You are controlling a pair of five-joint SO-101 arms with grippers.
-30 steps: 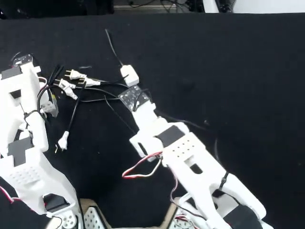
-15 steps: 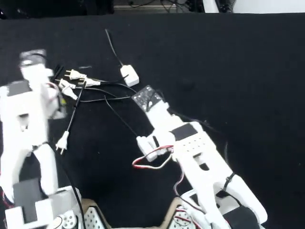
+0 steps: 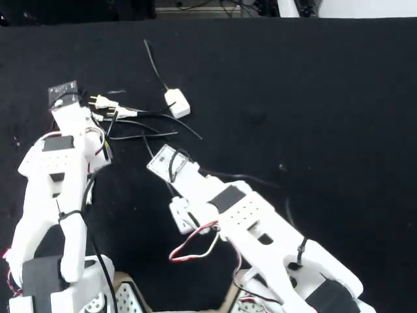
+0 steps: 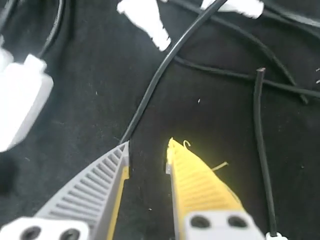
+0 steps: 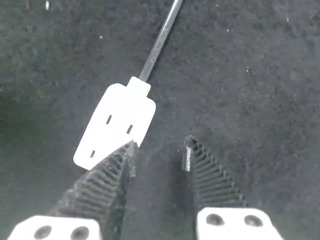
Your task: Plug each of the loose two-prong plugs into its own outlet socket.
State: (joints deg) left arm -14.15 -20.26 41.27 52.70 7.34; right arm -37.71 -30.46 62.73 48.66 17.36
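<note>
The right gripper is held low over the black table, at the lower centre of the high view. Its two ribbed fingers are parted by a moderate gap and nothing is gripped between them. A white outlet socket is seen just beyond one fingertip, at the centre left of the right wrist view; whether it is touched cannot be told. Its black cable is led away to the top of that frame. The left gripper, at the upper left of the high view, is likewise parted and empty. A black cord is passed close by the tip of the grey finger. Farther off, two white plugs are laid unplugged along the top edge of the left wrist view.
</note>
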